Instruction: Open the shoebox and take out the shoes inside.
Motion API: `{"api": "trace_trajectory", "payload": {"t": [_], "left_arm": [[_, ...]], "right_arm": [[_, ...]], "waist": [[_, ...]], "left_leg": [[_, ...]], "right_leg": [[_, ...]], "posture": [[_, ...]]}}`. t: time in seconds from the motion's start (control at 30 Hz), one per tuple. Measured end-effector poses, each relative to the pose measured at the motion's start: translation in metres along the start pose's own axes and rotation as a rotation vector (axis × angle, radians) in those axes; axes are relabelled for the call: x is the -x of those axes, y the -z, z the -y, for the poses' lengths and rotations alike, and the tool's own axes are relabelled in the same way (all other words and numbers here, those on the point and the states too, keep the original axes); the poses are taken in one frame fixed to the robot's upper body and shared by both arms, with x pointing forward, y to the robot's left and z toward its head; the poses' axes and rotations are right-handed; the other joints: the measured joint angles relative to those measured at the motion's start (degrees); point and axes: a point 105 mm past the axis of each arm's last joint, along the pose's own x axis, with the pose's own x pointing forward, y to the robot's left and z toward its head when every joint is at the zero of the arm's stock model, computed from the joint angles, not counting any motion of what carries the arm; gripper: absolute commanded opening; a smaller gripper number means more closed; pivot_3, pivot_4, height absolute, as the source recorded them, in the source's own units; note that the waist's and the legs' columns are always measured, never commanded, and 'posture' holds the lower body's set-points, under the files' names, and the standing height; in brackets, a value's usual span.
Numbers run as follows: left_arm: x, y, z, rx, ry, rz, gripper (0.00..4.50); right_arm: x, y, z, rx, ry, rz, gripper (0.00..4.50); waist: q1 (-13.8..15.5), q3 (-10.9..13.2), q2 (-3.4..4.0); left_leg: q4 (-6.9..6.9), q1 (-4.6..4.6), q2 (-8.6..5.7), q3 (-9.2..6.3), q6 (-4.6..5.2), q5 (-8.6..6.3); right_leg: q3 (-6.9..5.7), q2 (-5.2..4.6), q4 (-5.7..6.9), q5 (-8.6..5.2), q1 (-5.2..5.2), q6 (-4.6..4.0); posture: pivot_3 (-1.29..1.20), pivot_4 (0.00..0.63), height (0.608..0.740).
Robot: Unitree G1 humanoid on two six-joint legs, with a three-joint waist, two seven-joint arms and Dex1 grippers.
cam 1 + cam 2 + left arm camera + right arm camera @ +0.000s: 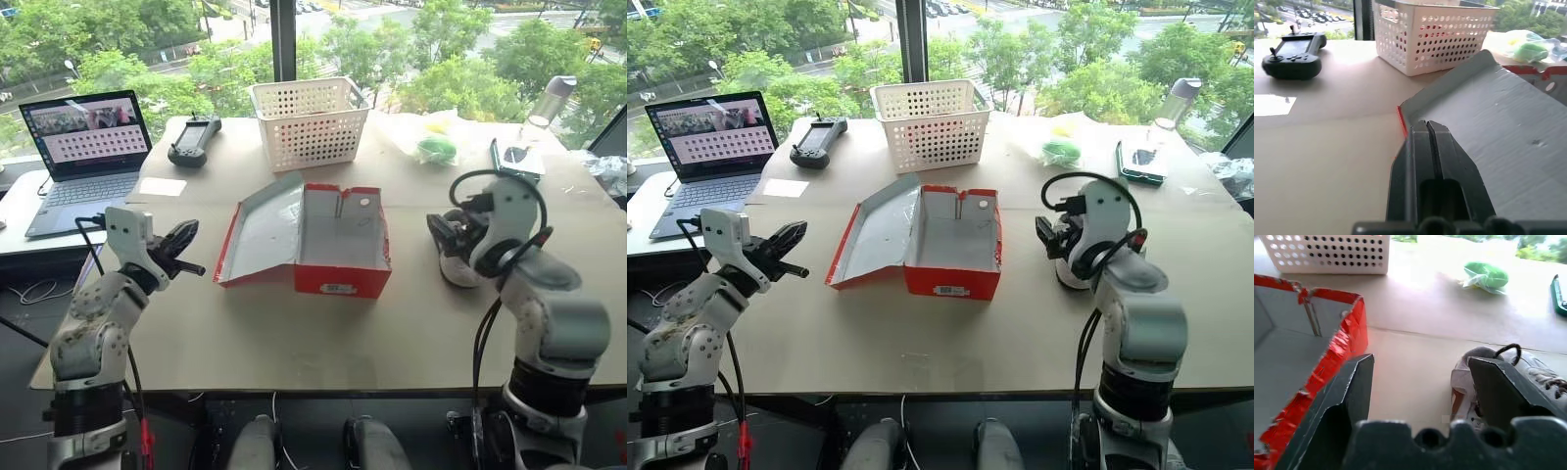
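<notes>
Shoebox point(323, 240) mid-desk point(294, 343), lid thrown open, inside looks empty. White sneaker point(1498, 382) on desk right of the box, just under my right claw point(1420, 382), jaws wide, holding nothing. Left claw point(1430, 147) pinched closed, empty, beside the lid. Looks near done.

both arms reach forward, the left hand point(1430, 129) with fingers pressed together, the right hand point(1420, 369) spread wide.

We see a white basket point(310, 121) at twelve o'clock on the surface point(294, 333), a laptop point(86, 157) at ten, a green bag point(437, 148) at one.
</notes>
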Motion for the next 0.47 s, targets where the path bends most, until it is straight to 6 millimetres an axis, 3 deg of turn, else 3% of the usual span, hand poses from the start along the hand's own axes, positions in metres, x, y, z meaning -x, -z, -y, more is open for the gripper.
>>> {"api": "trace_trajectory", "payload": {"t": [0.17, 0.27, 0.47], "left_arm": [[0.014, 0.024, -0.033, 0.015, -0.267, -0.003, 0.00], [0.023, 0.030, -0.043, 0.008, -0.365, 0.024, 0.00], [0.030, 0.046, -0.044, 0.033, -0.407, 0.018, 0.00]], "right_arm": [[0.006, 0.048, -0.008, 0.107, 0.035, 0.012, 3.65], [0.009, 0.049, -0.004, 0.114, 0.051, 0.074, 3.65], [0.010, 0.054, 0.000, 0.095, 0.048, 0.107, 3.65]], "waist": [[-0.2, 0.0, -0.01], [-0.5, 0.0, 0.00], [-0.4, 0.0, 0.00]], "left_leg": [[-0.02, 0.01, 0.04, -0.01, 0.00, 0.00], [-0.02, 0.14, 0.09, -0.05, -0.17, -0.10], [-0.01, 0.18, 0.09, -0.07, -0.46, -0.28]], "right_leg": [[0.00, 0.03, 0.00, -0.01, 0.00, 0.04], [0.02, 0.04, 0.01, -0.11, 0.09, -0.25], [-0.01, 0.04, 0.02, -0.08, 0.13, -0.28]], "posture": [[0.00, 0.150, 0.733], [0.00, 0.150, 0.733], [0.00, 0.150, 0.733]]}}
